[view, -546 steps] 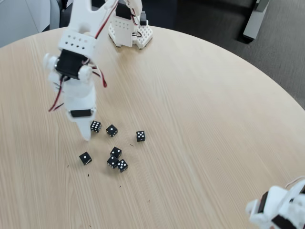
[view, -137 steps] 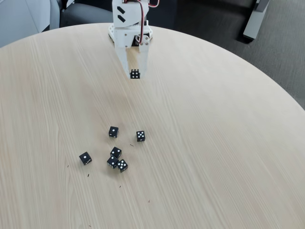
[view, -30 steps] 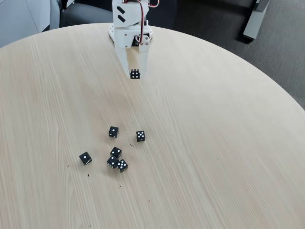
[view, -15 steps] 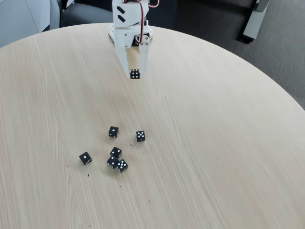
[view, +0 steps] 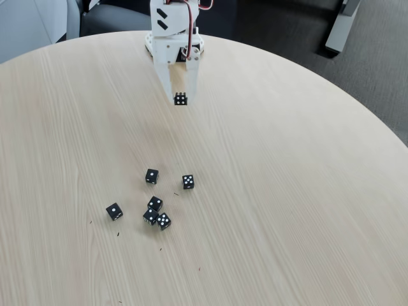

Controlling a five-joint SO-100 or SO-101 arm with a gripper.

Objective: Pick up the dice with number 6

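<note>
Claw: the claw (view: 181, 99) stays clamped on the dice with number 6 (view: 181, 99), held above the table (view: 287, 191) near the arm's base.
Change: none over the last seconds.
Left behind: six black dice (view: 153, 201), three of them close together.
Meaning: pickup looks complete.

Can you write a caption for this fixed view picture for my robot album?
White gripper holds a black six-pip die above the round wooden table, far from six black dice left behind.
</note>
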